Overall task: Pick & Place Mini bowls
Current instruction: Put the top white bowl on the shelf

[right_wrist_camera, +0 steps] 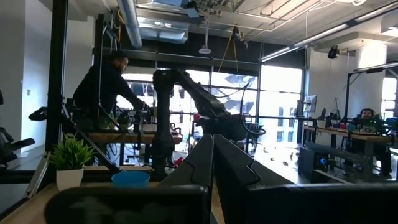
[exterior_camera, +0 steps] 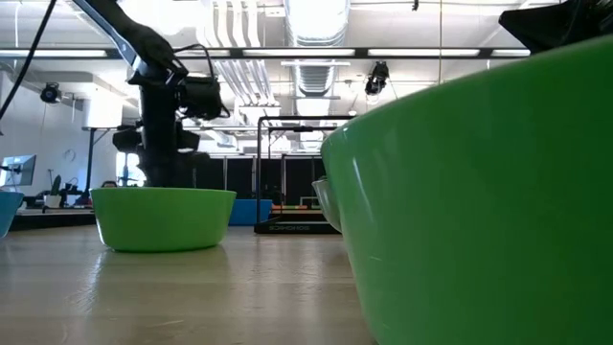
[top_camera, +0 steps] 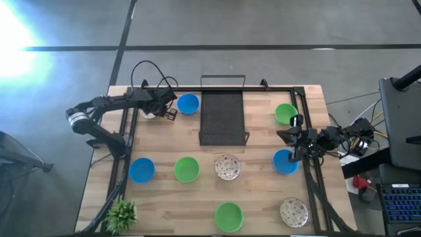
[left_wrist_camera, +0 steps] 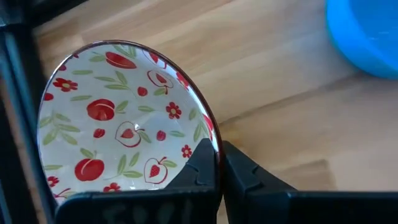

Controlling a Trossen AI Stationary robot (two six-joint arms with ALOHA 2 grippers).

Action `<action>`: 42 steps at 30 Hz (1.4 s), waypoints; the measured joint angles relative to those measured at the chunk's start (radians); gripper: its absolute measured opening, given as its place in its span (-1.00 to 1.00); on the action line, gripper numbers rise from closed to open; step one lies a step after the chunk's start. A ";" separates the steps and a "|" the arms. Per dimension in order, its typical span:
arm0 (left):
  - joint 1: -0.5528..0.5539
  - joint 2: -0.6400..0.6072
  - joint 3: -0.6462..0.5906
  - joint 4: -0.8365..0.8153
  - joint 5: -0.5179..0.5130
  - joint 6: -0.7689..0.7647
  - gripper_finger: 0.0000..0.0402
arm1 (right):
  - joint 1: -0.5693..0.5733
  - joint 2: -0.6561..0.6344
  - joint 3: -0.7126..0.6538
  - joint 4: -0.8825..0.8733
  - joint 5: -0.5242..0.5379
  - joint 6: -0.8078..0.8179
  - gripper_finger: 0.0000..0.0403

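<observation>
My left gripper is at the table's far left, shut on a white mini bowl with a red fruit and leaf pattern. A blue mini bowl sits just to its right. Further mini bowls rest on the table: green, blue, blue, green, patterned white, green and patterned white. My right gripper is shut and holds nothing. It hovers at the right edge, between the green and blue bowls. My left gripper pinches the patterned bowl's rim, one finger inside the bowl and one outside. The fingers come steeply from above, slanting in from the table's left. The bowl's inside faces up. Whether its foot still touches the table, I cannot tell.
A black wire rack stands at the far middle. A small potted plant stands at the near left corner. Black frame bars run along the left and right sides. The low view is half filled by a near green bowl.
</observation>
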 joint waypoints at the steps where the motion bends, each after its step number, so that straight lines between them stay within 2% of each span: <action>1: 0.000 0.001 0.012 -0.008 0.012 0.006 -1.00 | 0.000 0.000 0.000 0.000 0.000 0.000 -0.96; 9: -0.001 0.001 0.084 -0.031 0.096 0.064 -1.00 | 0.000 0.000 0.000 0.000 0.000 0.004 -0.96; 18: -0.001 0.000 0.180 -0.152 0.105 0.100 -1.00 | 0.000 0.000 0.000 0.000 0.000 0.009 -0.96; 25: -0.001 0.000 0.256 -0.180 0.129 0.133 -1.00 | 0.000 0.000 0.000 0.000 0.000 0.004 -0.96; 34: -0.007 0.002 0.415 -0.308 0.132 0.182 -1.00 | 0.000 0.000 0.000 0.001 0.000 0.009 -0.96; 42: -0.040 0.053 0.551 -0.416 0.146 0.213 -1.00 | 0.000 0.000 0.000 0.000 0.000 0.009 -0.96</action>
